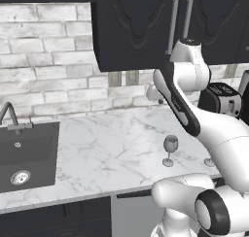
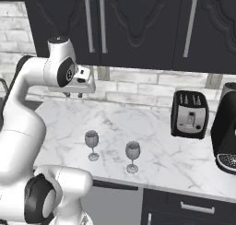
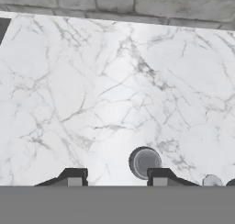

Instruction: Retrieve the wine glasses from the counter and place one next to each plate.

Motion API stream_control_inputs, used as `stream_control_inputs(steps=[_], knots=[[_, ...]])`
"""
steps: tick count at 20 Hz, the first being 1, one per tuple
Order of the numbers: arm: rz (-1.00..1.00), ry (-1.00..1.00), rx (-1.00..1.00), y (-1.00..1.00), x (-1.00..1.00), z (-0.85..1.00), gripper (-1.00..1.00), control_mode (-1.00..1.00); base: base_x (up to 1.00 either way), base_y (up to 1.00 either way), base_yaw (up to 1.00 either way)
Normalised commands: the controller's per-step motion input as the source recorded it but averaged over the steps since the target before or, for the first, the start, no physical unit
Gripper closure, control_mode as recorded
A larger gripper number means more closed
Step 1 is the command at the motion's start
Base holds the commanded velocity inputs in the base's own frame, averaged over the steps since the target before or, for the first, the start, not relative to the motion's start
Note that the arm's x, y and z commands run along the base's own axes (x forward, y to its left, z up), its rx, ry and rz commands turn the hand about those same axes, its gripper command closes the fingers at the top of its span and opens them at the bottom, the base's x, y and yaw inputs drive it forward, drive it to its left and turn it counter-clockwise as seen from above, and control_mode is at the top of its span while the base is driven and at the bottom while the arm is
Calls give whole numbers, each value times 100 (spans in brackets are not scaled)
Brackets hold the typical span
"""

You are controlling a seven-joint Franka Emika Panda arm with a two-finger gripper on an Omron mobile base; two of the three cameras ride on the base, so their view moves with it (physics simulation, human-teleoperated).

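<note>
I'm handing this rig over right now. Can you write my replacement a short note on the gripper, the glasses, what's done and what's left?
Gripper: open, empty, raised above the white grey-veined marble counter, pointing down.
Glasses: both clear stemmed wine glasses stand upright near the counter's front edge, left glass and right glass, apart from each other. In the hand view the left glass sits by the right finger, not centred between the fingers.
Done: nothing picked up.
Left: grasp each glass and carry one to each plate.

two wine glasses [image 2: 92, 145] [image 2: 132, 156], upright, near counter [image 2: 156, 127] front edge
</note>
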Motion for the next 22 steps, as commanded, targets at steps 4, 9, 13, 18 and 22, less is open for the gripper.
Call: stream_control_inputs(steps=[4,9,13,18,22], knots=[[0,0,0,0,-5,0,-100,-100,0,0,0],[0,-5,0,0,-35,0,-100,-100,0,0,0],[-8,-30,0,-3,-69,2,-100,-100,0,0,0],[-36,-28,0,0,-56,1,-100,-100,0,0,0],[-39,-14,10,-18,-56,2,-100,-100,0,0,0]])
